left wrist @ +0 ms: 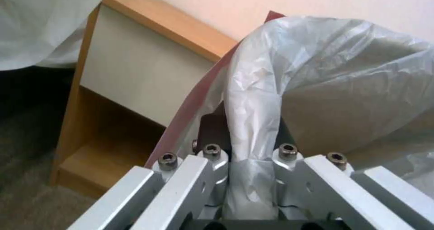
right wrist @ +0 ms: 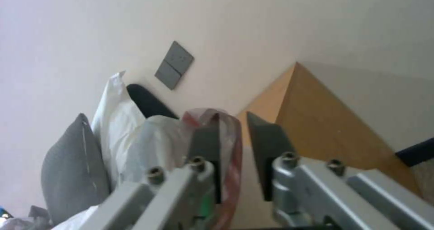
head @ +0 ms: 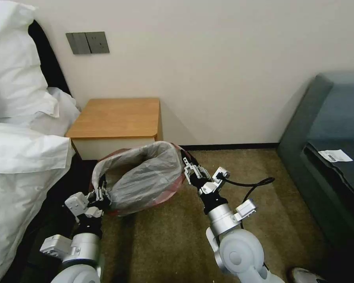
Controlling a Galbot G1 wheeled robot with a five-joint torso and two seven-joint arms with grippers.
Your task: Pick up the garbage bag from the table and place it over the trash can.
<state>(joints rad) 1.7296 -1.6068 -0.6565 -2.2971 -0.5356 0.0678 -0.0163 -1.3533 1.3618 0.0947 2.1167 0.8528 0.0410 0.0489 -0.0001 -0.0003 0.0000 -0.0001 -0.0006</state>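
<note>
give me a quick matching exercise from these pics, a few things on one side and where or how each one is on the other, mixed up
Things:
1. bag
2. table
3. left gripper
4. paper slip

States:
a. lies on the dark sofa at right
b. stands against the wall, top bare
c. held open between both grippers
d. shut on a bunched fold of plastic

Pairs: 1-c, 2-b, 3-d, 4-a

The right gripper is at the bag's other side, its rim between the fingers.

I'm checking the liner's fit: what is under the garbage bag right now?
The garbage bag is stretched open between the left gripper and right gripper. Carpet shows around it; whatever is beneath is covered.
</note>
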